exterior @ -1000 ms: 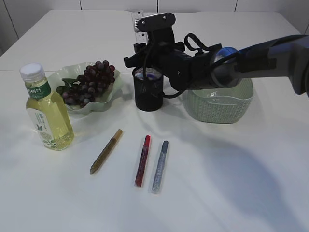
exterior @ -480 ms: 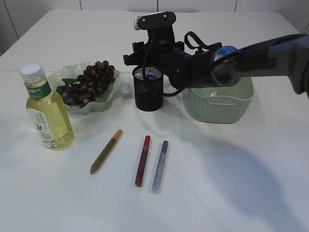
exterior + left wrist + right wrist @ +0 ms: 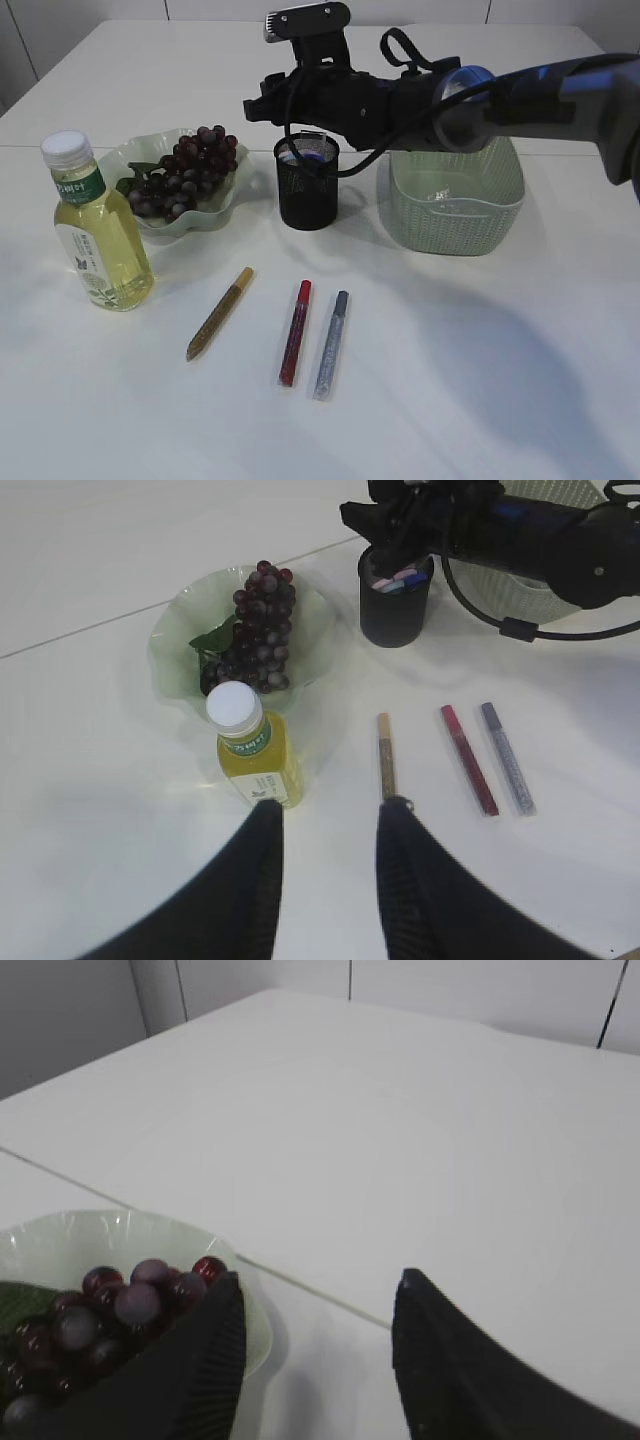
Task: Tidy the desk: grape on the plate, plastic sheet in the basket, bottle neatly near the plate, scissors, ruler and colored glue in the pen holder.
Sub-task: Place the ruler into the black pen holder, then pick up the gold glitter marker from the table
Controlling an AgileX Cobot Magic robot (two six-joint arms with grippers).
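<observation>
The grape (image 3: 185, 170) bunch lies on the pale green plate (image 3: 232, 196), also seen in the right wrist view as the plate (image 3: 70, 1238). The bottle (image 3: 95, 225) of yellow drink stands upright just left of the plate. Gold glue (image 3: 220, 312), red glue (image 3: 295, 332) and silver glue (image 3: 331, 343) lie on the table in front. The black mesh pen holder (image 3: 307, 195) holds coloured ends (image 3: 395, 580); I cannot tell scissors from ruler there. My right gripper (image 3: 262, 105) (image 3: 320, 1278) hovers open and empty just above and left of the holder. My left gripper (image 3: 332, 805) is open and empty, high over the table between the bottle and the gold glue.
A green woven basket (image 3: 455, 205) stands right of the pen holder, under my right arm; I cannot make out a plastic sheet in it. A seam in the white table (image 3: 500, 380) runs behind the plate.
The white ruler that stood up from my right gripper a second ago no longer shows above the holder. The right gripper has widened, risen and shifted left. The left gripper has not moved.
</observation>
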